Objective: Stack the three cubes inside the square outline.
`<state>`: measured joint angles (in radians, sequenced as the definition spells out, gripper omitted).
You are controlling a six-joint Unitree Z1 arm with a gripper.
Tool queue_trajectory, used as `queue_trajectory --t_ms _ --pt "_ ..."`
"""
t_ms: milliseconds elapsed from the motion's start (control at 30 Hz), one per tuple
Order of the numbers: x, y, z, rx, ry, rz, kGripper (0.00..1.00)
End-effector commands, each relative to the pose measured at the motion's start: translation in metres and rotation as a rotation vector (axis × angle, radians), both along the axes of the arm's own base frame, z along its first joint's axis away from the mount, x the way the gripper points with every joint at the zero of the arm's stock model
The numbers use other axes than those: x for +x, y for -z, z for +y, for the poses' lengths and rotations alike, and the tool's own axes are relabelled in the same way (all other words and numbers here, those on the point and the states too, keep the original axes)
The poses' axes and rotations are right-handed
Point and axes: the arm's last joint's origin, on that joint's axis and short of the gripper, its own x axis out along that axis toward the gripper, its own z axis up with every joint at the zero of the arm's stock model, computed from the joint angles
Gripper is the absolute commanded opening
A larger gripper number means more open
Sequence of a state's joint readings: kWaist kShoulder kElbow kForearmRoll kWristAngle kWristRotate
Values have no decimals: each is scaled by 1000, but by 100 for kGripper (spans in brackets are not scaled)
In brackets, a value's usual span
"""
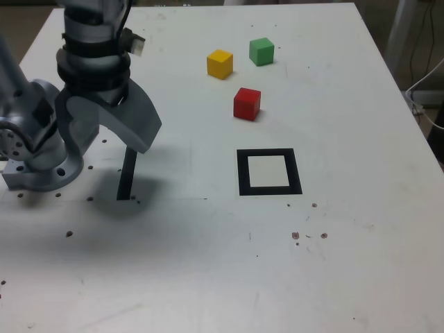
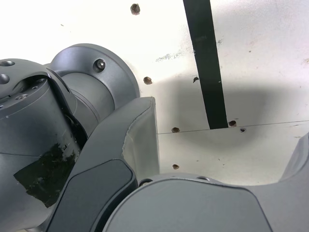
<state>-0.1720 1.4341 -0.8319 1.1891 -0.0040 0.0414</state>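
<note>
Three cubes lie apart on the white table in the exterior view: a yellow cube (image 1: 220,64), a green cube (image 1: 261,51) behind it to the right, and a red cube (image 1: 247,103) nearest the square outline (image 1: 241,173). The outline is a black frame with a white centre and has nothing in it. My gripper (image 1: 107,144) hangs at the exterior view's left, close to the arm's base, far from the cubes. Its jaws are spread wide and point down at the table, with nothing between them. The wrist view shows the gripper (image 2: 222,145) over bare table; no cube or outline appears there.
A straight black strip (image 1: 127,173) (image 2: 206,67) is taped to the table just under the gripper. The arm's grey base (image 1: 35,159) stands at the exterior view's left edge. Small screw holes and dark specks dot the table. Cables hang past the table's right edge (image 1: 423,83).
</note>
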Motion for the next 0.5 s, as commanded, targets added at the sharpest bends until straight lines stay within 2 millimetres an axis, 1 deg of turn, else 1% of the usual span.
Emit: queue_trajectory --t_ms 0,467 --pt "1 1 0 3 -3 6 99" --pt "2 2 0 10 -4 3 99"
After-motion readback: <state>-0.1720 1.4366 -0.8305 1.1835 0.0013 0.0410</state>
